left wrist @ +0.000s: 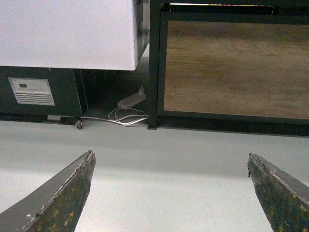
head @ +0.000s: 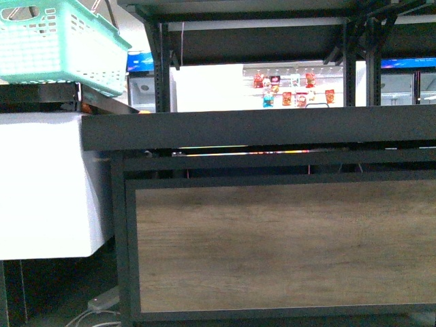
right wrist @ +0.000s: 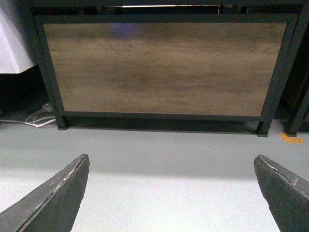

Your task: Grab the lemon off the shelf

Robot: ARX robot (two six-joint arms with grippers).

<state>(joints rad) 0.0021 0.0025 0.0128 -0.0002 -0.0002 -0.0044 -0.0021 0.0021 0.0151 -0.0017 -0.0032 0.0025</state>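
Note:
The shelf [head: 259,126] fills the front view: a black metal rack with a dark tray deck at mid height and a wood-look lower panel [head: 286,245]. No lemon shows in any view. Neither arm appears in the front view. My left gripper [left wrist: 170,162] is open above pale floor, facing the rack's lower left corner post [left wrist: 154,67]. My right gripper [right wrist: 172,162] is open too, low over the floor and facing the wood-look panel [right wrist: 164,67]. Nothing lies between either pair of fingers.
A mint-green plastic basket [head: 58,41] sits high at the left above a white cabinet [head: 48,184]. A power strip with white cables [left wrist: 130,104] lies on the floor beside the rack's post. An orange floor mark [right wrist: 292,138] lies near the rack's right foot.

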